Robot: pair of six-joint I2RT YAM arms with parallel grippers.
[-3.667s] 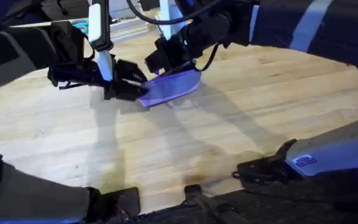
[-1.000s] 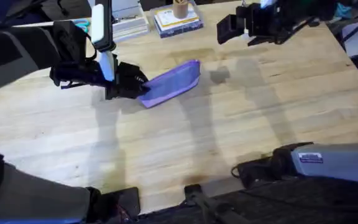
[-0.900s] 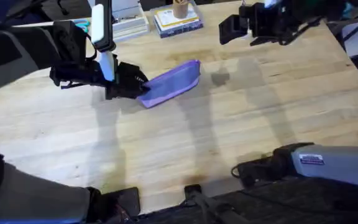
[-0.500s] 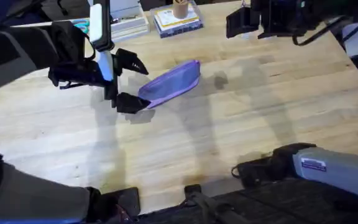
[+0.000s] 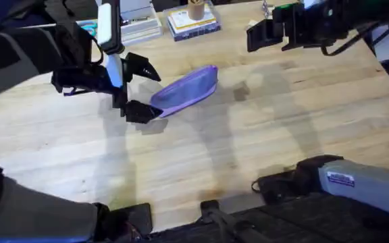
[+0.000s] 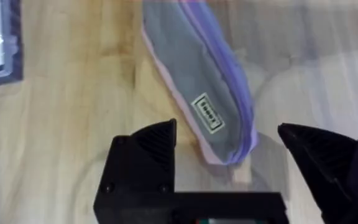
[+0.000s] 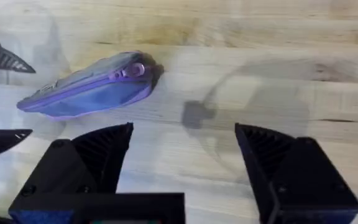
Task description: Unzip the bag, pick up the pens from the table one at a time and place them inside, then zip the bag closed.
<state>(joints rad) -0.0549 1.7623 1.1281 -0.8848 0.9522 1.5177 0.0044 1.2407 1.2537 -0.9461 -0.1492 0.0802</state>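
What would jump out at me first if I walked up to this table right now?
The lilac bag lying zipped on the pale wooden table, near its far side. The left gripper sits open around the bag's near end, while the right gripper hangs open, raised off to the right.

I think I am working in an office or a lab room. The table (image 5: 262,135) is a big, light wooden top made of planks, like a work desk. At its far edge I see a flat plastic case (image 5: 193,24) with a small brown cup (image 5: 196,9) on top. Next to it lies a white tray with things in it. Two black robot arms are fixed at my side of the table.
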